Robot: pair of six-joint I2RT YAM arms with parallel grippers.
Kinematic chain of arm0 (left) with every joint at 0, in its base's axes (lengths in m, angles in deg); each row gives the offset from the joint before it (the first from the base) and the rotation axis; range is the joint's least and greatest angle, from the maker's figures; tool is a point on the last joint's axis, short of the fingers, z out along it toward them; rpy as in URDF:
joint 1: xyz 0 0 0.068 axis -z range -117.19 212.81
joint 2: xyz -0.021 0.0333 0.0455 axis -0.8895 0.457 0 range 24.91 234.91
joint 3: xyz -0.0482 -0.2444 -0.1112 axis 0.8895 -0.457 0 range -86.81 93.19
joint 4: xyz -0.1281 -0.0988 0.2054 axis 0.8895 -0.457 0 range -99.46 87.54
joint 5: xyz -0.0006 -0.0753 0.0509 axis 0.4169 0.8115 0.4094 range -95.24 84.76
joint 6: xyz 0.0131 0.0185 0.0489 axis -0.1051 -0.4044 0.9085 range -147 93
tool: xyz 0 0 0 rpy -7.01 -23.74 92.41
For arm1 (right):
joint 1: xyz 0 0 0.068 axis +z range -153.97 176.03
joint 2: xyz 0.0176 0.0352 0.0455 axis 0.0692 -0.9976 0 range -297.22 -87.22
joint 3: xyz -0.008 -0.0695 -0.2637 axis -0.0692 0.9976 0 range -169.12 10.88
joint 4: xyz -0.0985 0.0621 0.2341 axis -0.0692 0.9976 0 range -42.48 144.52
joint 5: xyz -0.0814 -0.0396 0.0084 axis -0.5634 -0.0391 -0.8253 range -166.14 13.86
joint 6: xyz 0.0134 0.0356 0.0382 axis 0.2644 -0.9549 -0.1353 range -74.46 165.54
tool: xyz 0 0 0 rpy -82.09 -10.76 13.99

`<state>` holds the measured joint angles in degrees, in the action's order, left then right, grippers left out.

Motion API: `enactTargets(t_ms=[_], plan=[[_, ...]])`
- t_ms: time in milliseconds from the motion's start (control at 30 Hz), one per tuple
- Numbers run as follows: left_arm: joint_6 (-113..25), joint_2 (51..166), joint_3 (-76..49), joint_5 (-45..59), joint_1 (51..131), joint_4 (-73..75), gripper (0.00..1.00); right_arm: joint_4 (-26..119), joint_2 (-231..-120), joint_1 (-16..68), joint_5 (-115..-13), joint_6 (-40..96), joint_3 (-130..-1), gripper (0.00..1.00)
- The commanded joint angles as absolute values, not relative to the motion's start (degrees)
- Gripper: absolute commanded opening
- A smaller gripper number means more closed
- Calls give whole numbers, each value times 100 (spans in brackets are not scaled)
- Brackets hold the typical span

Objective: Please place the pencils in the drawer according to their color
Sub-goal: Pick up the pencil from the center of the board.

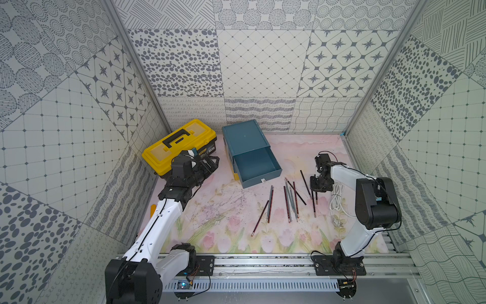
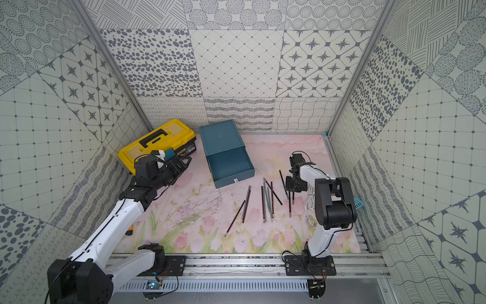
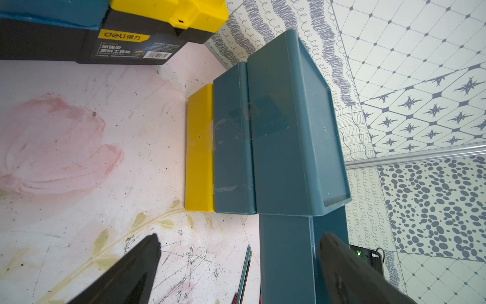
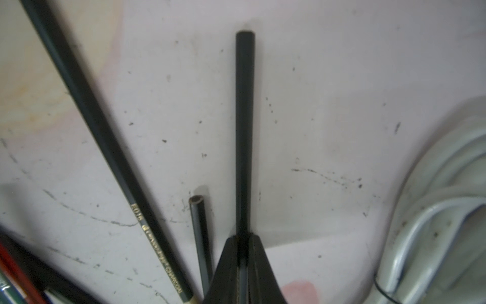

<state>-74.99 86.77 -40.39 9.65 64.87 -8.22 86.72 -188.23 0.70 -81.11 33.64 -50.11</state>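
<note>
The right gripper [image 4: 243,238] is clamped on a black pencil [image 4: 244,126], whose gripped end is hidden between its fingers. The other pencils [image 1: 289,202] lie on the table [image 1: 223,215] near the open drawer [image 1: 253,165]. The left gripper [image 3: 240,240], partly cut off, is spread wide beside it.
</note>
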Motion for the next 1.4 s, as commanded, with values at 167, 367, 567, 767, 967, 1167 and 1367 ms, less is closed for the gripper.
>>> enactTargets(t_ms=[167,367,567,767,967,1167,1367], plan=[[-7513,8692,-4004,1093,6447,-603,99,8320,-18832,33,-8337,3462,-4791,0],[-7515,8730,-3958,1112,6441,-605,99,8322,-18647,33,-8337,3473,-4838,0],[-7510,8747,-3943,1109,6443,-605,99,8472,-18513,34,-8248,3474,-4938,0],[-7525,8752,-3947,1129,6448,-592,99,8659,-18328,27,-8171,3433,-5042,0],[-7534,8763,-3966,1141,6439,-584,99,8906,-17874,34,-8024,3350,-5164,0],[-7557,8761,-3986,1164,6441,-571,99,9203,-17410,34,-7760,3249,-5343,0],[-7550,8766,-3972,1200,6448,-567,99,9402,-16815,94,-7334,3227,-5716,0]])
